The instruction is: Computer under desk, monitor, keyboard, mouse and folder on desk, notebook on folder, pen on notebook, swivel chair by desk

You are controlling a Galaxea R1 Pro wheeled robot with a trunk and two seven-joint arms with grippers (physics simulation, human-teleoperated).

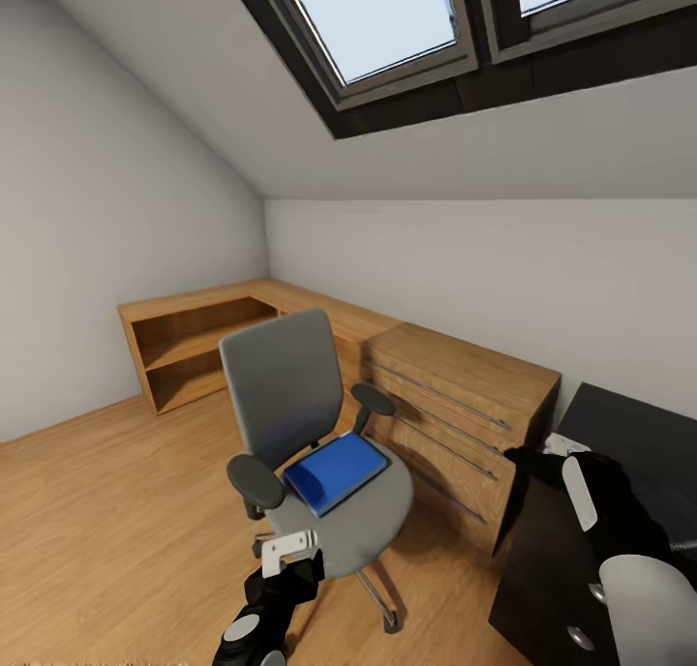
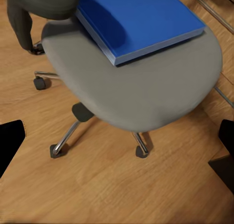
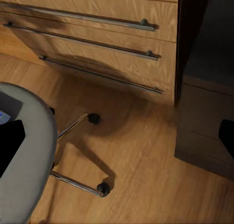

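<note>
Your left claw (image 1: 287, 553) hangs spread and empty just short of the swivel chair (image 1: 319, 434), lined up on the folder (image 1: 336, 471) lying flat on its seat beyond; your right claw (image 1: 571, 472), likewise spread, waits over the floor between the chair and the drawers.

Both robot arms were glossy black with white panels; a white bracket with two screws was part of the left hand.
</note>
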